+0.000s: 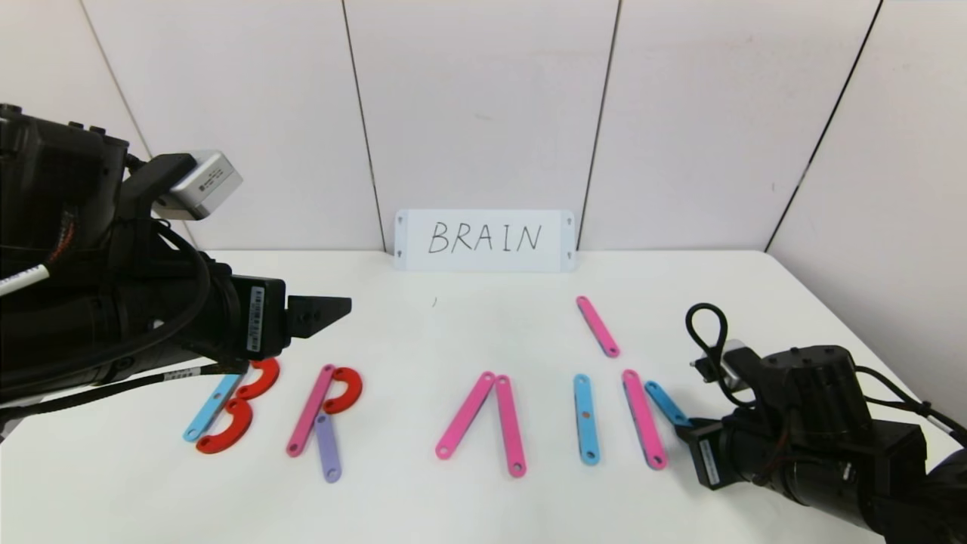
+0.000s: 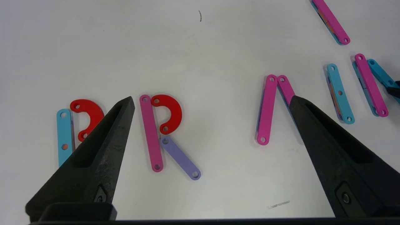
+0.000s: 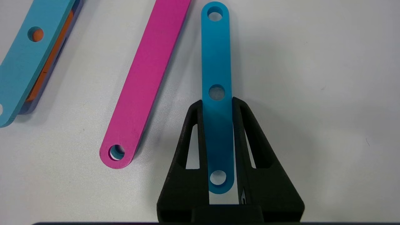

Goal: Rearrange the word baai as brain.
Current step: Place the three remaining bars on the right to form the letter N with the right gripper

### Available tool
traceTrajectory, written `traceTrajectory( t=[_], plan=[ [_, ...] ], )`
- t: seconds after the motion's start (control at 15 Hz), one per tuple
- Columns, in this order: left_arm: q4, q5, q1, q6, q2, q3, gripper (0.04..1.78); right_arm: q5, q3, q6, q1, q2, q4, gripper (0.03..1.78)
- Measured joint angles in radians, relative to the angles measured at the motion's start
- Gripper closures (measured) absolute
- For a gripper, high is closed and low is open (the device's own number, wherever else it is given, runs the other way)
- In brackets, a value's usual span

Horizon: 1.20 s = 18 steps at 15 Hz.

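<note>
A row of big letters built from flat plastic strips and curves lies across a white table [image 1: 468,514]. The right gripper [image 3: 217,106], low at the table's right edge, has its fingers clamped on the sides of a short blue plastic strip [image 3: 216,62] that lies flat just beside a long pink strip [image 1: 644,418]. These two look like the start of the N, with the blue piece likely meant as its diagonal, so the grip is probably there to slide or turn it into line. A spare pink strip [image 1: 597,326] lies apart, farther back, possibly the N's missing upright.

Moving left along the row: a single light blue strip [image 1: 585,418] stands as the I, and two pink strips [image 1: 483,423] meet at their far ends as an A without a crossbar. Next, a pink strip, a red C-shaped curve [image 1: 344,390] and a purple strip [image 1: 328,447] form the R. A blue strip [image 1: 211,408] with two red curves makes the B.

The left gripper [image 2: 212,103] hovers above the B and R with its fingers wide apart, holding nothing. At the back, against the wall, a white card [image 1: 485,240] bears the handwritten word BRAIN as a model.
</note>
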Motion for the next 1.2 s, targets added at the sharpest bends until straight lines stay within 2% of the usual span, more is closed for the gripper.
traceTrajectory(
  t=[0.53, 0.73, 0.93, 1.2],
  plan=[
    [0.0, 0.0, 0.0, 0.0, -0.001, 0.0, 0.09, -0.005, -0.01, -0.001, 0.001, 0.028, -0.023, 1.54],
    [0.0, 0.0, 0.0, 0.0, -0.001, 0.0, 0.09, -0.01, -0.011, -0.006, -0.009, 0.03, -0.027, 1.45],
    [0.0, 0.0, 0.0, 0.0, -0.001, 0.0, 0.09, -0.012, -0.009, -0.015, -0.01, 0.028, -0.027, 1.14],
    [0.0, 0.0, 0.0, 0.0, -0.001, 0.0, 0.09, -0.016, -0.008, -0.023, -0.008, 0.02, -0.029, 0.46]
  ],
)
